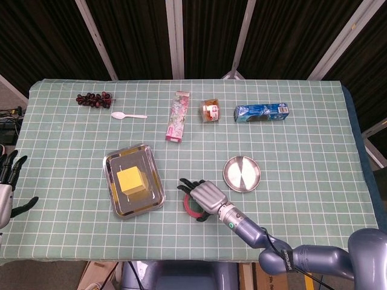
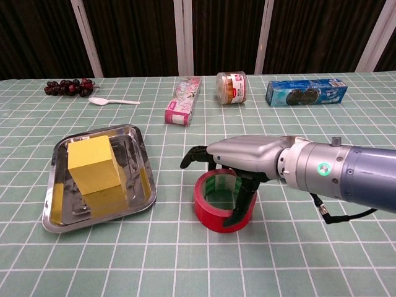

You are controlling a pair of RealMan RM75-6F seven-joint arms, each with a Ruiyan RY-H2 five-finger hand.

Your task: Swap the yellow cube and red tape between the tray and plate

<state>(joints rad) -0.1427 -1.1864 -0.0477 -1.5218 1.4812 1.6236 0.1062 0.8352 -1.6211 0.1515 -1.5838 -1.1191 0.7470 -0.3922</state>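
Note:
The red tape (image 2: pixel 216 213) lies flat on the cloth between the tray and the plate, also seen as tape (image 1: pixel 192 208) from the head. My right hand (image 2: pixel 247 158) arches over it, fingers (image 2: pixel 193 154) reaching past its far rim, thumb (image 2: pixel 241 207) touching its near right wall. The tape rests on the table, not lifted. A yellow cube (image 1: pixel 132 180) sits in the steel tray (image 1: pixel 155 202). The round metal plate (image 1: pixel 243 173) holds nothing. My left hand (image 1: pixel 7 181) hangs off the table's left edge, fingers spread, holding nothing.
Along the back lie dark grapes (image 1: pixel 94 98), a white spoon (image 1: pixel 128 115), a pink box (image 1: pixel 176 116), a jar (image 1: pixel 210 110) and a blue biscuit pack (image 1: pixel 262 112). My right forearm (image 1: pixel 254 232) crosses the front edge.

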